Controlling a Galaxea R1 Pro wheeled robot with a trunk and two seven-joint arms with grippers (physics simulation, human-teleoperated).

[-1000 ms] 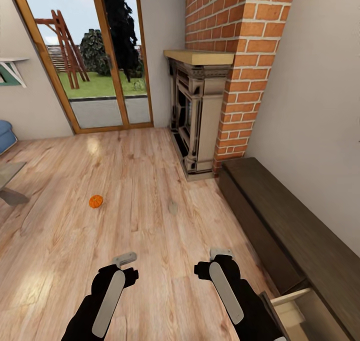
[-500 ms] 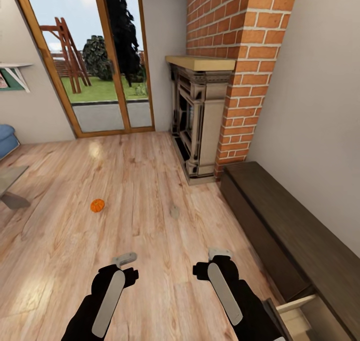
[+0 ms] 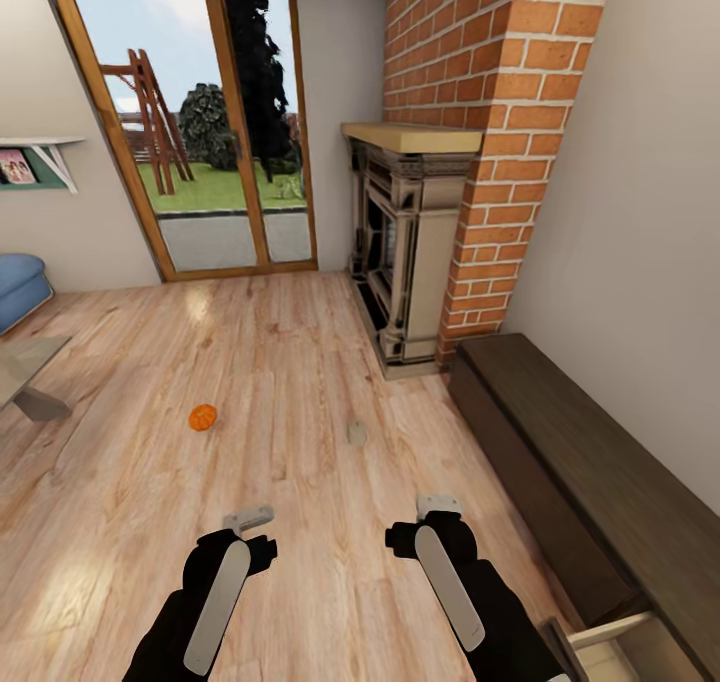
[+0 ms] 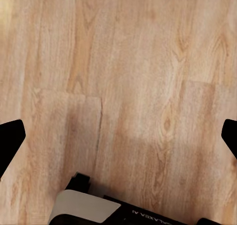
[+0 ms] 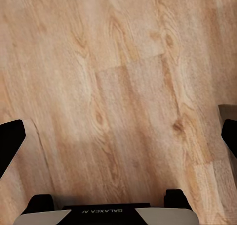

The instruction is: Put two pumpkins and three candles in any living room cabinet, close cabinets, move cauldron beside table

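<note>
One pumpkin on floor, view swung left since earlier, both pincers spread, empty.

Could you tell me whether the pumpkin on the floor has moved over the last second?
No. The pumpkin keeps its place relative to the fireplace and the floorboards; the whole picture has shifted, so the camera moved.

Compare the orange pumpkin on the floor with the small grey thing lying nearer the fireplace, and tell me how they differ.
The pumpkin is bright orange; the grey object is dull grey and hard to pick out against the floor. The pumpkin looks round, the grey object narrower and taller than it is wide; what it is cannot be told. The pumpkin lies toward the glass table, the grey object toward the cabinet. Both sit loose on the wood floor, ahead of the two claws.
</note>
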